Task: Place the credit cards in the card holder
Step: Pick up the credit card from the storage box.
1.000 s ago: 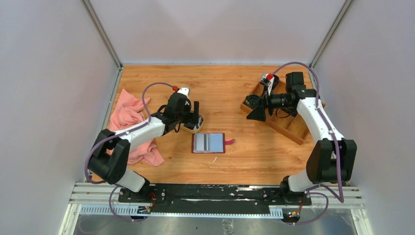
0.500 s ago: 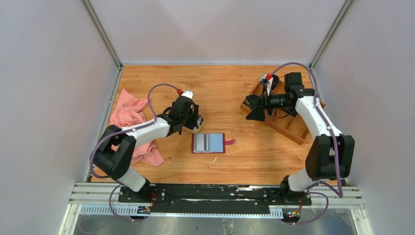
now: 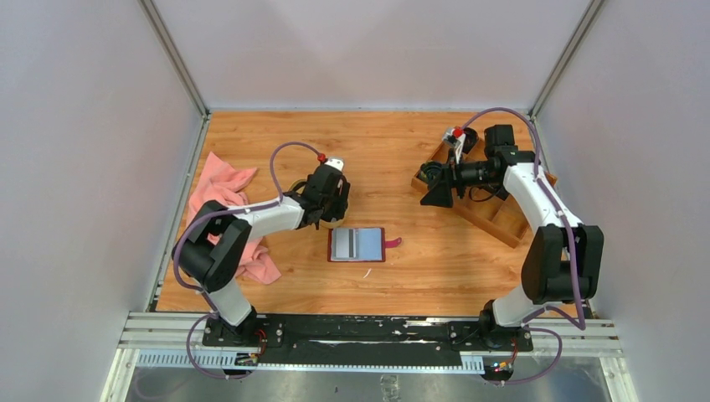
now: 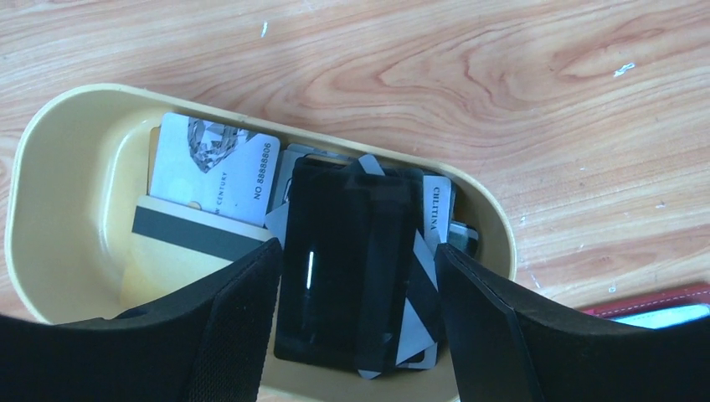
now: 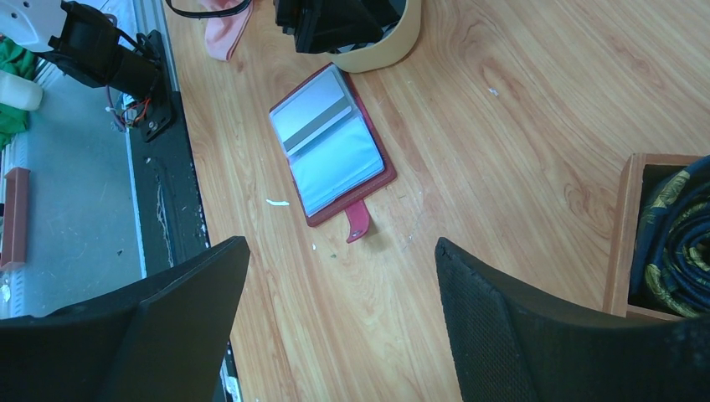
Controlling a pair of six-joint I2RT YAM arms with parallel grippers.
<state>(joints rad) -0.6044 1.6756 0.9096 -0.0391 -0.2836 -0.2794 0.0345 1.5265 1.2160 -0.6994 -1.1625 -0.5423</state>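
The left hand [image 4: 358,251] hangs over the oval tan dish [image 4: 25,209], fingers flanking the long edges of the top black credit card [image 4: 335,285]; whether they pinch it I cannot tell; at least four more cards lie beneath, the rest hidden; the one dark red leather card holder [image 3: 357,244] lies open on the counter [image 3: 393,151] just beside the dish, nearer this arm; the right hand [image 5: 342,244] is spread, empty, well apart.

One card holder [image 3: 357,244], one dish [image 4: 71,193], several credit cards [image 4: 222,163].
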